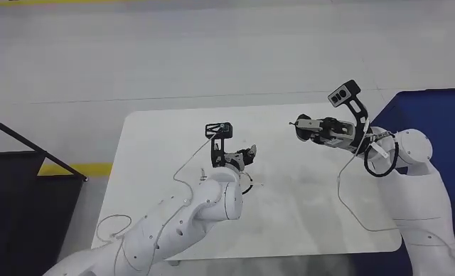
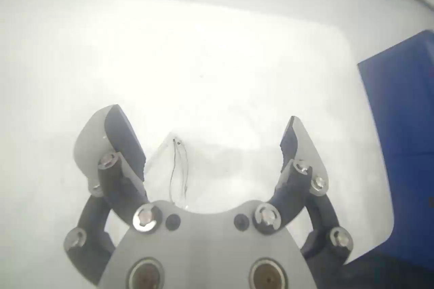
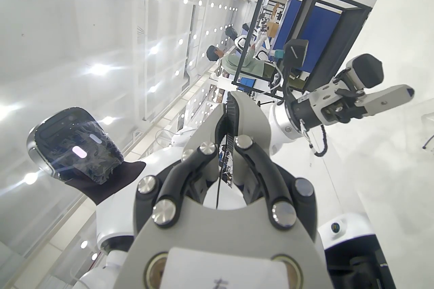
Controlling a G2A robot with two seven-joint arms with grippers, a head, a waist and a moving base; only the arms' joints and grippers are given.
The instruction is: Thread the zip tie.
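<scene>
Desk [image 1: 320, 212]: white, rounded corners. A broad stretch of surface lies between the hands and the near edge, and more toward the desk's left side. The right edge sits close against a blue panel [image 1: 426, 109], so room is tight there. A black frame [image 1: 35, 151] stands off the left edge, apart from the desk.

Left hand [image 2: 203, 116]: over mid-desk, fingers spread wide. Under it, close to the palm, thin black strands [image 2: 178, 165] loop on the surface beside a clear piece [image 2: 158, 151]. Cannot tell what they are.

Right hand [image 3: 232, 100]: over the far right part of the desk. Its fingers are pressed together on a thin black strip, taken as the zip tie [image 3: 219, 190]. The strip's free length runs back toward the palm.

The two hands are near each other, not touching, with an open gap between them.

A white cable [image 1: 338, 190] trails from the right arm over the right side of the desk.
</scene>
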